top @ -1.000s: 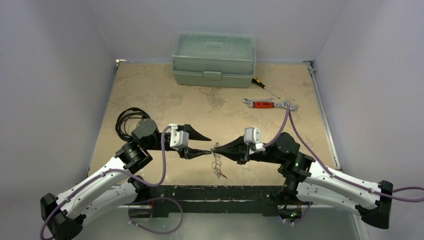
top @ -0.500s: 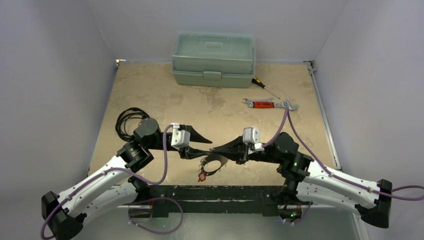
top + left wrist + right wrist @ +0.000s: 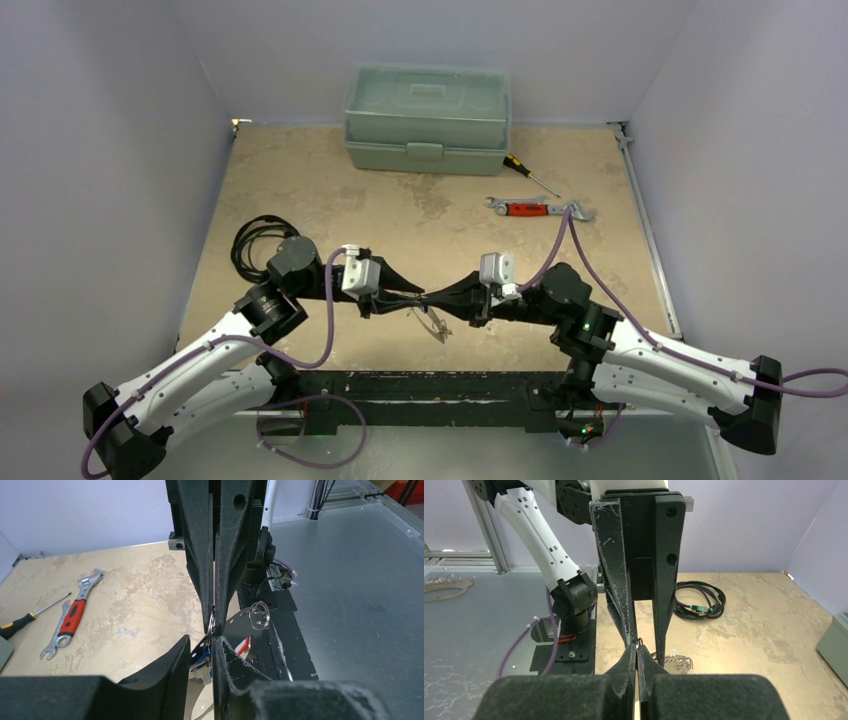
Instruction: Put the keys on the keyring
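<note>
Tips of the two arms meet nose to nose above the front of the worktop [image 3: 330, 190], well clear of the closed green toolbox [image 3: 427, 118], the red-handled wrench [image 3: 530, 209], the screwdriver [image 3: 528, 172] and the coiled black cable [image 3: 255, 240].

The right end effector [image 3: 636, 652] is pinched tight, with no gap between its fingers. A thin bit of wire shows right at its tips, which I take to be the top of the keyring [image 3: 432, 322]. The rest of the loop hangs free below the meeting point, lifted off the surface. That is likely the reason for the grip: a loop held from above dangles open, so something can be worked onto the wire.

The left end effector [image 3: 201, 647] has its fingers parted. The right wrist view shows clear daylight between them, and the right arm's closed tips point into that gap. In the left wrist view the keys sit low in the same gap: a blue-tagged key [image 3: 200, 656] between the left fingers and a red tag [image 3: 244, 645] just beside the far one. I cannot tell whether the left fingers press on the blue tag or only straddle it. Nor can I tell whether either key is threaded on the wire already.

A small split ring [image 3: 260, 615] on a flat metal piece hangs near the right arm's tips. With one arm steadying the loop and the other bracketing a key, this looks like the threading step itself.
</note>
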`<state>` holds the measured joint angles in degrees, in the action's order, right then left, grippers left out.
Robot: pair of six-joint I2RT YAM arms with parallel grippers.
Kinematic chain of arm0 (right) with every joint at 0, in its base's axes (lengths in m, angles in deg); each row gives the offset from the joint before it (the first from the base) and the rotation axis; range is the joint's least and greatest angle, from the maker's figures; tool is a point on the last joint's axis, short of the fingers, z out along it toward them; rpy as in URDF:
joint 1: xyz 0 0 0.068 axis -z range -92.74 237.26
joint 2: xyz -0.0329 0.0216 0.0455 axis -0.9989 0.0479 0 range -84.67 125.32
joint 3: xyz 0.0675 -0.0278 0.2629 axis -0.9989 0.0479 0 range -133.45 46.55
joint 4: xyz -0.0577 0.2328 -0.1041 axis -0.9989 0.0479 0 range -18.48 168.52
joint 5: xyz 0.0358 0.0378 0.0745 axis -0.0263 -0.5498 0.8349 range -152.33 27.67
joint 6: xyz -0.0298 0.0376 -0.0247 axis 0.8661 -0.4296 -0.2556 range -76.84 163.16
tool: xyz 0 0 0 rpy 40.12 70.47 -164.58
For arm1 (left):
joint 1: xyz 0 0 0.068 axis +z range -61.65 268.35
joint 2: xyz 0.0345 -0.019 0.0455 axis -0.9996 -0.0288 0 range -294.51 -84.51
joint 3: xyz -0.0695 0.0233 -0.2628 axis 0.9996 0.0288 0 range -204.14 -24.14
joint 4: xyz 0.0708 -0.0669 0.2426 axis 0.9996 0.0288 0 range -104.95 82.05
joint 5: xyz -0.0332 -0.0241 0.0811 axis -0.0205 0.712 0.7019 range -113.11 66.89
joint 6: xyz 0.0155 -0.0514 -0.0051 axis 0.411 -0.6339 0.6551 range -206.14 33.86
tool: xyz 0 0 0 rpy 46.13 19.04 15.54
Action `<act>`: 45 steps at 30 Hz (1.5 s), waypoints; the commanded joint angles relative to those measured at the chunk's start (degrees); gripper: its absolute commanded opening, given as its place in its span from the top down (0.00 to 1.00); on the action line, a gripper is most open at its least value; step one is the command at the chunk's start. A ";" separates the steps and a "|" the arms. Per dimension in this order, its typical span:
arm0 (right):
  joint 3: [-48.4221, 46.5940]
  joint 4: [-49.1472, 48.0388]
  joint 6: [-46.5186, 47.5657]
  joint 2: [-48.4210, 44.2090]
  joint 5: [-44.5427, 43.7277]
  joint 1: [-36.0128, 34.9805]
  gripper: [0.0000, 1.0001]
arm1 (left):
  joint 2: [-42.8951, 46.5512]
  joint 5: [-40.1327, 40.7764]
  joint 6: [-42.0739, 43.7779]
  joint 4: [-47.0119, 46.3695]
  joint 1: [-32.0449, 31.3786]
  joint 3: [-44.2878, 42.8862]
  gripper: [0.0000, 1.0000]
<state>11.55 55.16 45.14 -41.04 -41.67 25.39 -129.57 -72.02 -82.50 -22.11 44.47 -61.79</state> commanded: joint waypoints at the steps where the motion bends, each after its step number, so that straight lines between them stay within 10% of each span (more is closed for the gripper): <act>1: -0.15 -4.10 0.13 -0.84 0.43 -0.01 1.00 | -0.82 -0.51 0.08 -1.38 0.20 -2.03 0.85; 4: -0.02 -4.10 0.05 -1.00 0.58 -0.01 1.00 | -1.20 -0.56 0.34 -0.85 0.18 -2.40 1.00; 11: -0.81 -2.41 -0.14 -0.92 -2.14 0.04 1.00 | -0.05 4.59 4.85 3.38 0.15 -2.81 1.00; 16: -4.93 4.92 0.84 -1.25 -6.86 -0.01 0.55 | -0.75 8.28 7.83 6.76 0.15 -3.95 1.00; 21: -13.23 16.87 2.61 -0.01 -13.68 0.00 0.37 | -0.91 9.77 8.74 8.54 0.19 -4.18 1.00; 32: -34.18 49.46 8.87 17.13 -11.59 -0.48 0.39 | -3.92 7.43 9.83 13.93 0.20 -5.84 1.00; 45: -30.31 48.45 11.59 19.04 -10.22 -3.78 0.55 | -5.33 -1.64 6.96 13.02 0.15 -6.21 1.00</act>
<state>-19.67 105.17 55.04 -20.43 -52.38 22.07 -135.16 -69.05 -74.15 -6.72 44.47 -65.09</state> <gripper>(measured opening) 0.463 0.021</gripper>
